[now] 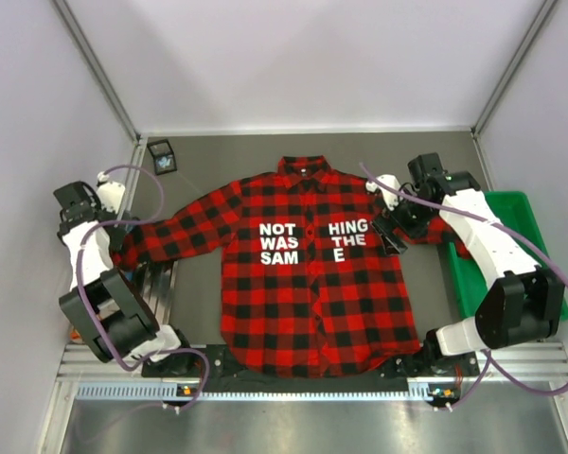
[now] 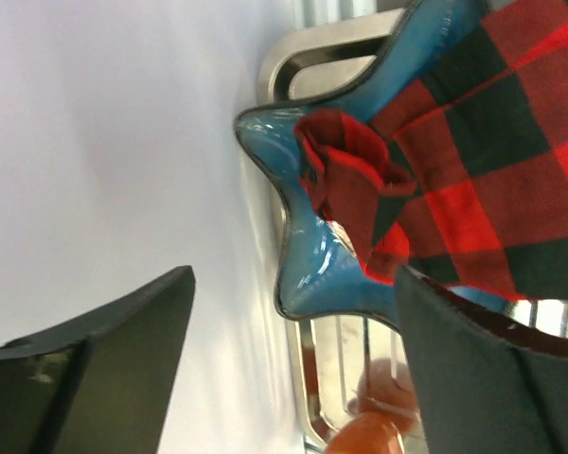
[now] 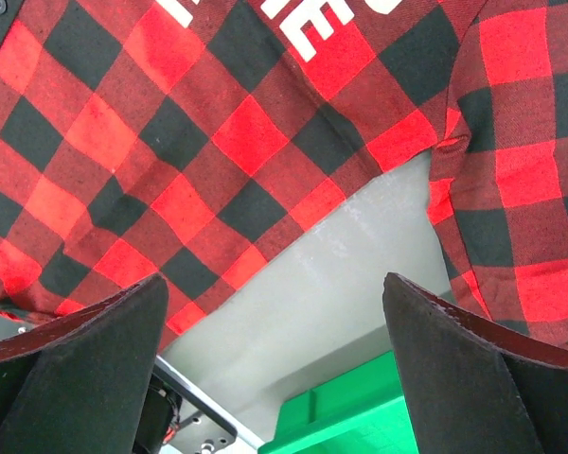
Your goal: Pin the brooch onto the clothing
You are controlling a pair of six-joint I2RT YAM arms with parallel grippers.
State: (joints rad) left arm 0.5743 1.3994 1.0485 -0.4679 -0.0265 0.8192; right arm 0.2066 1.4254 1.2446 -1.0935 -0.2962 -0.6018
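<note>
The clothing (image 1: 303,293), a red-and-black plaid shirt with white lettering, lies spread flat on the table. Its left sleeve cuff (image 2: 346,180) is bunched on a glossy blue star-shaped object (image 2: 308,260). My left gripper (image 2: 295,274) is open just in front of that cuff, nothing between its fingers; from above it (image 1: 125,236) sits at the sleeve's end. My right gripper (image 3: 275,279) is open above the bare table between the shirt's body (image 3: 218,123) and right sleeve, and from above it (image 1: 390,232) hovers by the lettering. I cannot pick out the brooch.
A metal rack (image 2: 336,369) lies under the blue object, with a round orange-brown thing (image 2: 369,437) beside it. A small dark box (image 1: 162,156) sits at the back left. A green bin (image 1: 511,246) stands at the right, its corner (image 3: 360,416) below my right gripper.
</note>
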